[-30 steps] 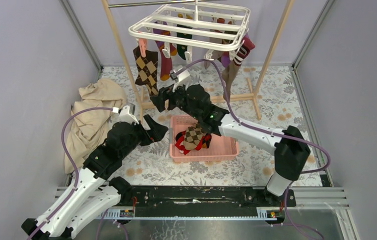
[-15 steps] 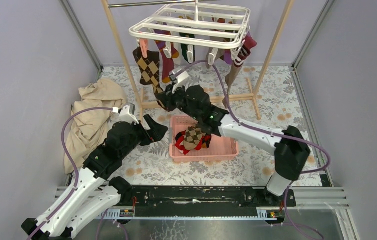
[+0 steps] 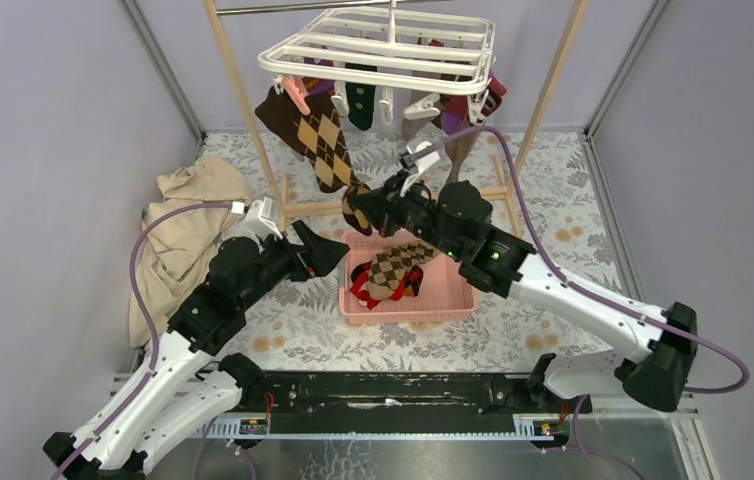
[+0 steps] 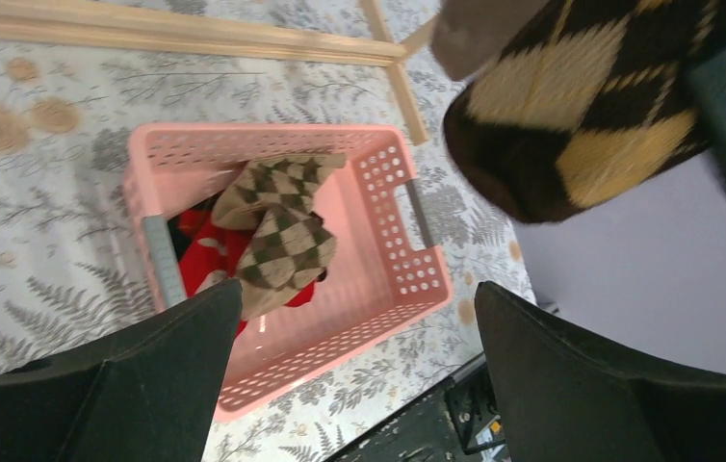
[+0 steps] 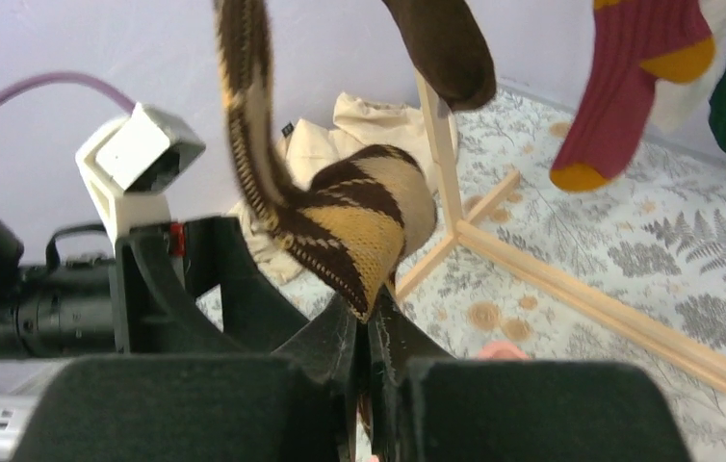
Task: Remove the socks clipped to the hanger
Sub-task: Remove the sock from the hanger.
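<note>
The right gripper (image 3: pixel 361 206) is pinching its jaws tight on the lower end of the brown-and-yellow argyle sock (image 3: pixel 319 135). In the right wrist view the fabric is folding into the narrow seam between the two fingers. From that grip the sock is running up and to the left, drawn into a taut diagonal, and its cuff is sitting in a pink clip (image 3: pixel 298 93) at the near left corner of the hanger (image 3: pixel 385 58), which is hanging above and behind the arms. So the sock's long axis is pointing from the claw straight at the clip. By my judgement the coming pull is going to have to follow that line, down and to the right, away from the clip and towards the pink basket (image 3: pixel 456 298) lying just below the gripper. The left gripper (image 3: pixel 331 254) is hovering with jaws spread wide and holding nothing, near the basket's left rim, below the sock and not touching it, so the right arm is the one doing the work. The other socks (image 3: pixel 363 100) are dangling from clips further back under the hanger.
</note>
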